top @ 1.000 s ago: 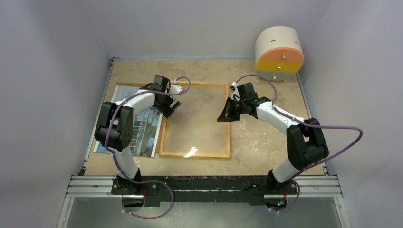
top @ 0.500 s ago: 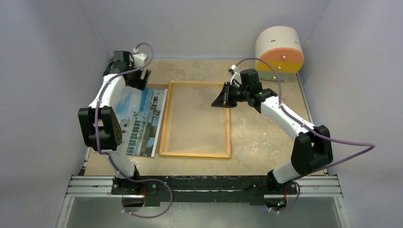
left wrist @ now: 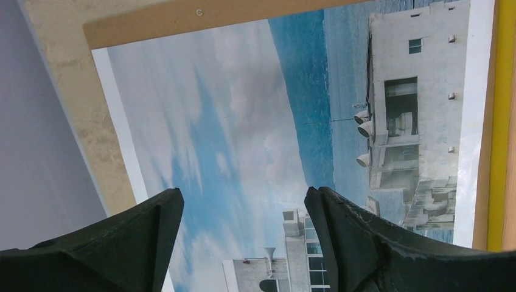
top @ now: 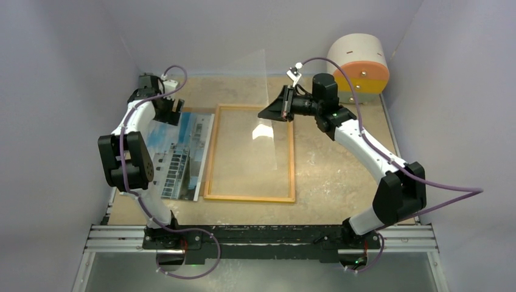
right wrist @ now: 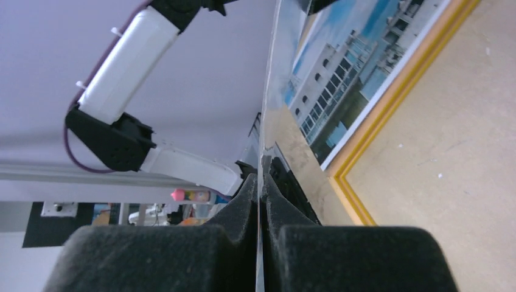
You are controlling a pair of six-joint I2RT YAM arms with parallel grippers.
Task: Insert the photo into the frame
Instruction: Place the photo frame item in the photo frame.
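The photo [top: 176, 152] lies flat at the left on a brown backing board [left wrist: 182, 18]. The frame [top: 249, 198] lies next to it on the right, its yellow edge showing in the left wrist view [left wrist: 504, 121]. My left gripper [top: 173, 109] is open and empty above the photo's far end [left wrist: 243, 121], one finger on each side of the sky area. My right gripper [top: 271, 111] is shut on the edge of the clear pane [top: 266, 79] and holds it tilted up on edge over the frame's far right part. The pane [right wrist: 271, 61] runs edge-on between the pads.
A round container [top: 358, 67] with an orange and yellow front stands at the back right. Pale walls close in the left, back and right sides. A metal rail [top: 261, 237] runs along the near edge. My left arm [right wrist: 128, 61] shows beyond the pane.
My left gripper has moved from over the frame to the photo's far left end. My right gripper has risen and lifted the clear pane up on edge out of the frame.
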